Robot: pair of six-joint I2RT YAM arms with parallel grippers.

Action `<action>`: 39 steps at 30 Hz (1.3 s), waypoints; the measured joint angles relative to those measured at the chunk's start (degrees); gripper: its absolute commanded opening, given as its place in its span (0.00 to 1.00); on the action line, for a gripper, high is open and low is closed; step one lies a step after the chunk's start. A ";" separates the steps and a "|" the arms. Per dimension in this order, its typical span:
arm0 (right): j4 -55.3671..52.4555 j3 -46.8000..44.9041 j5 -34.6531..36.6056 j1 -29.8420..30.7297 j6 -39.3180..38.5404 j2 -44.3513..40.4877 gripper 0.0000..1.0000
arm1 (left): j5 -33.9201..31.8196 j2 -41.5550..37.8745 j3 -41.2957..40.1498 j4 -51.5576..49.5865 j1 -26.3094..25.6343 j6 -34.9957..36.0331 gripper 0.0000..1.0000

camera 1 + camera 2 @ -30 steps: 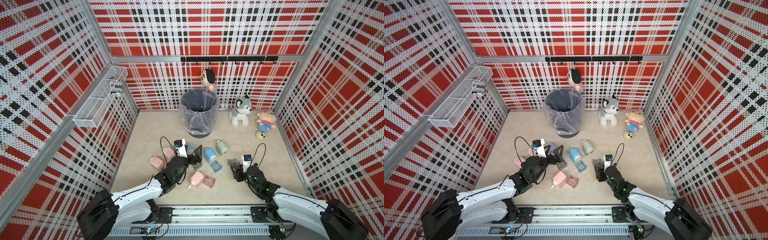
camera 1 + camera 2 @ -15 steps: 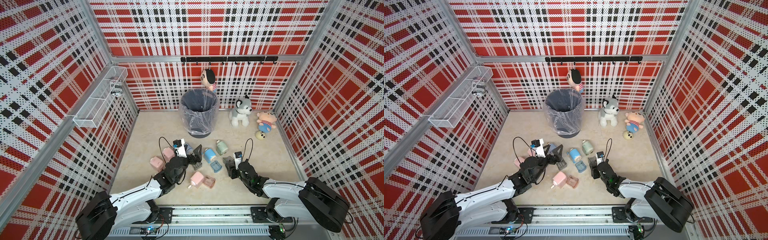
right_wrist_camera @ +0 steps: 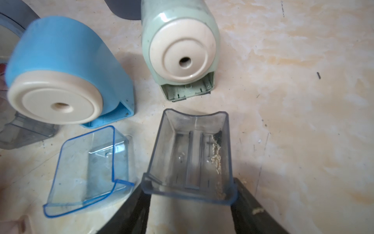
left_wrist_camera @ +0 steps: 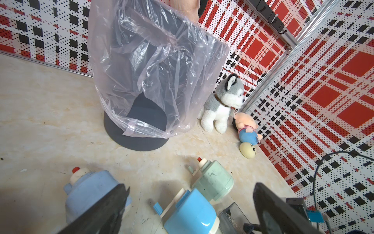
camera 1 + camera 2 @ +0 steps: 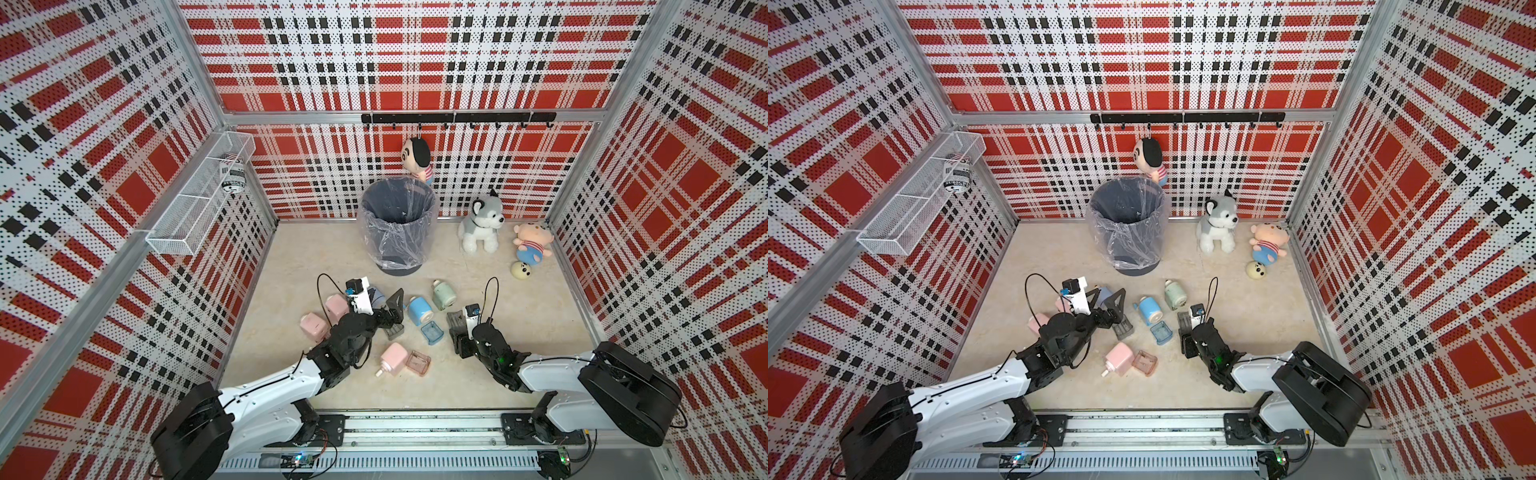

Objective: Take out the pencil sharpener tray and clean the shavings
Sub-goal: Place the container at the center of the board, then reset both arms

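Tray flanked by right claw, lower centre; clamped or loose, cannot tell.
Likely light, stiff, slick; pinch lower rim, keep level. Left claw agape.

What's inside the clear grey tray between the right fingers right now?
Inside the clear grey plastic tray: a thin line of pale pencil shavings along one side wall and a dark fleck in a far corner. Its ribbed floor is otherwise bare. Nothing covers the inside.
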 measured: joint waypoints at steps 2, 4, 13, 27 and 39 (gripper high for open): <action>0.04 0.00 0.00 0.00 -0.09 0.76 0.68 | 0.00 0.00 0.00 0.00 0.00 0.00 0.98; 0.07 0.00 -0.02 0.00 -0.11 1.51 0.69 | 0.00 0.00 0.00 0.00 0.00 0.00 0.98; -0.13 0.68 -0.13 0.00 -0.11 1.55 0.83 | -0.04 -0.02 0.00 0.00 0.00 0.02 0.98; -12.11 0.63 -1.60 0.02 1.68 -28.61 1.00 | -3.69 -4.52 0.74 -4.28 -0.39 2.75 0.98; -30.45 8.85 -7.15 0.09 -1.03 -54.80 1.00 | -10.38 -18.69 1.29 -9.90 -0.48 7.82 0.98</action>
